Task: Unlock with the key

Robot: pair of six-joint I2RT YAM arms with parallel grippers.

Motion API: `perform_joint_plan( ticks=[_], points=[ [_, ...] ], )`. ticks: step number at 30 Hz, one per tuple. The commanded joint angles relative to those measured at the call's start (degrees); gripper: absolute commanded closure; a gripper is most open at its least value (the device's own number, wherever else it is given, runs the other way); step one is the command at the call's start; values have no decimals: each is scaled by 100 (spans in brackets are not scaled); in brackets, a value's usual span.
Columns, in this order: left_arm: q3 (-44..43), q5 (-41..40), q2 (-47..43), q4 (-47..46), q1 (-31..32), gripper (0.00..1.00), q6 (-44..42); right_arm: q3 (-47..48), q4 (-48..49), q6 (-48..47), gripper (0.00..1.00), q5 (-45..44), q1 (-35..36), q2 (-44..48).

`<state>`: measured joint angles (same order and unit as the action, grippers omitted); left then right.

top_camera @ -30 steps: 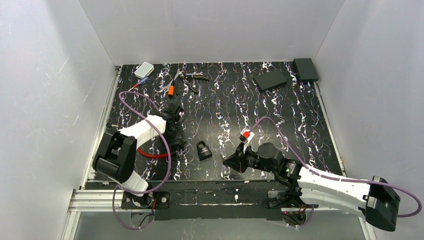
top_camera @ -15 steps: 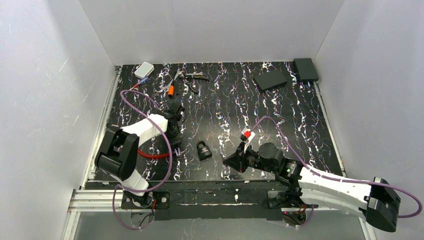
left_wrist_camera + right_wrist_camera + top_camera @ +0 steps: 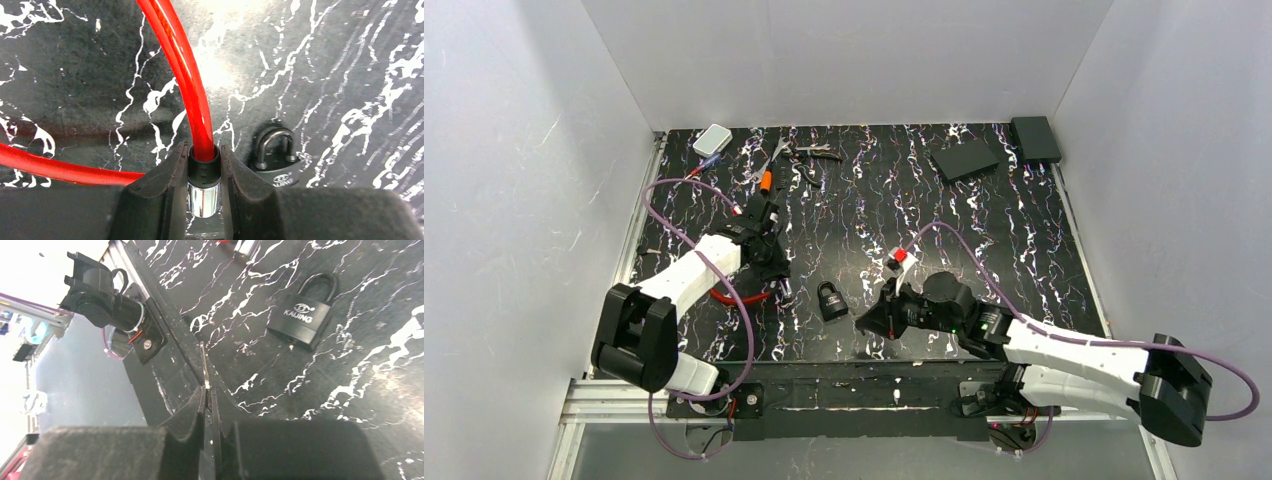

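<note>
Right gripper (image 3: 207,396) has shifted left toward the padlock (image 3: 300,319), pinching a key (image 3: 202,365) whose head is hidden between its fingers. Left gripper (image 3: 204,161) clamps the end of the red cable (image 3: 175,60). The padlock lies flat between the grippers, shackle pointing away from the arms.

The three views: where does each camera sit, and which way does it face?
Top external: above and behind, facing down on the table; left arm and right arm show.
Left wrist: on the left hand, facing the red cable it clamps; fingers show.
Right wrist: on the right hand, facing the padlock; its fingers pinch the key.
Shared: the padlock, in all three.
</note>
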<state>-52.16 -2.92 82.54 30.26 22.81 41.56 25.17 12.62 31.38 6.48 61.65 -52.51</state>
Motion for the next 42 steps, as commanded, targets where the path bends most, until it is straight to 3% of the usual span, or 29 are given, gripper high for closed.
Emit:
perform_joint_plan(
  ticks=[1,6,13,23,30,42],
  points=[
    [-202,665,-232,3,-151,100,-78,420,359,383,99,430,32,-463],
    [-363,680,-249,247,-267,100,11,421,888,896,99,359,40,-890],
    [-936,1691,208,266,-373,100,-102,903,1206,1901,99,368,49,-1821],
    [-727,2276,34,17,-733,100,35,1765,1730,2928,99,317,242,-3444],
    [-695,2310,-169,134,-786,100,-139,2171,2030,3015,99,519,242,-4172],
    [-739,2417,-351,224,-791,100,-408,2531,1377,2494,99,243,104,-4247]
  ],
)
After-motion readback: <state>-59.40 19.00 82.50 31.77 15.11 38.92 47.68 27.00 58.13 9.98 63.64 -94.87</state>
